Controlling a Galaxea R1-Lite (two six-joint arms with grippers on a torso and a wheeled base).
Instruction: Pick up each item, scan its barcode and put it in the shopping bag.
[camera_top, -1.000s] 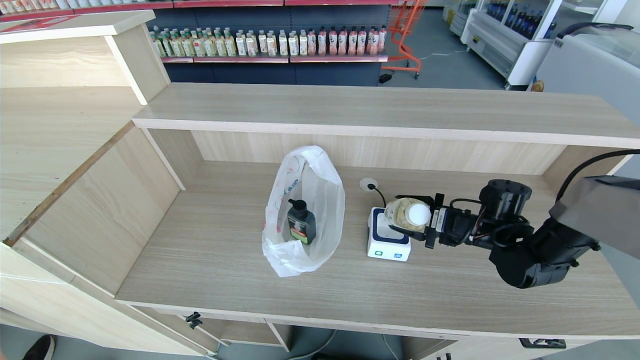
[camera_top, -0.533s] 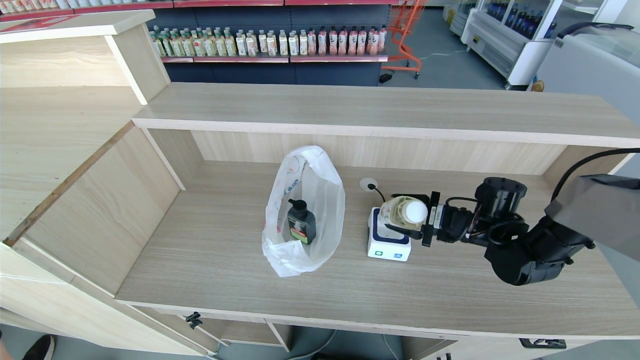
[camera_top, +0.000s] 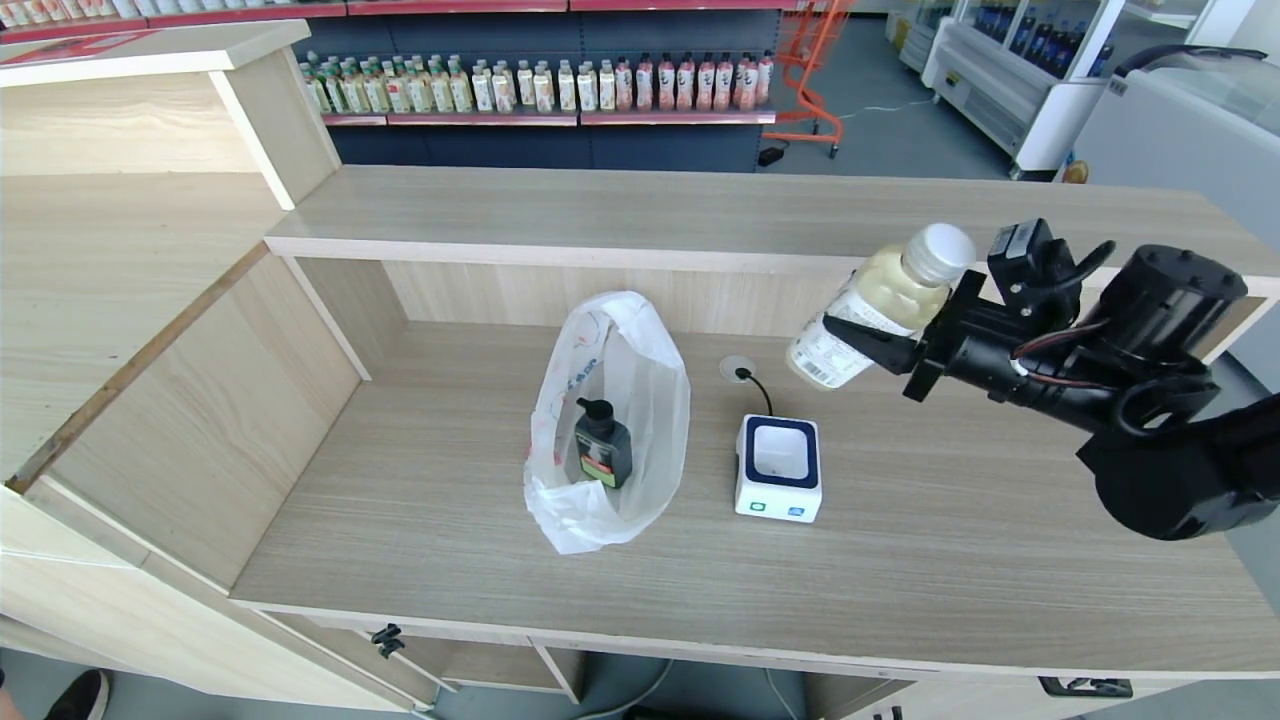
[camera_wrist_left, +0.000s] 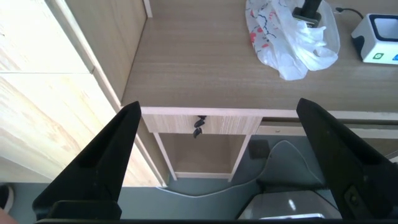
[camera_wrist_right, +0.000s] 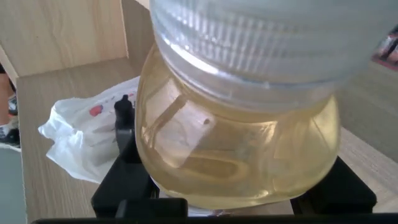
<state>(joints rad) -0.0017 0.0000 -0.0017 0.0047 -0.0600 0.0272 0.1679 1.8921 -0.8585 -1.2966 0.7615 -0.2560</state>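
Right gripper (camera_top: 868, 325) clamps pale-yellow white-capped plastic bottle (camera_top: 890, 290), left gripper (camera_wrist_left: 217, 109) gapes; we should lower it upright into white plastic bag (camera_top: 660, 400).

A: What stands around the scanner (camera_top: 778, 468)?
B: Left of it, the open shopping bag (camera_top: 607, 420), a pump bottle (camera_top: 602, 448) inside. Behind it, a cable (camera_top: 755, 385) and the counter's back wall (camera_top: 470, 295). Countertop (camera_top: 950, 560) in front and right of it lies free.

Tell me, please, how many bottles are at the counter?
2: a pale bottle in the right tool above the counter, a dark bottle inside the bag, which may hide more.
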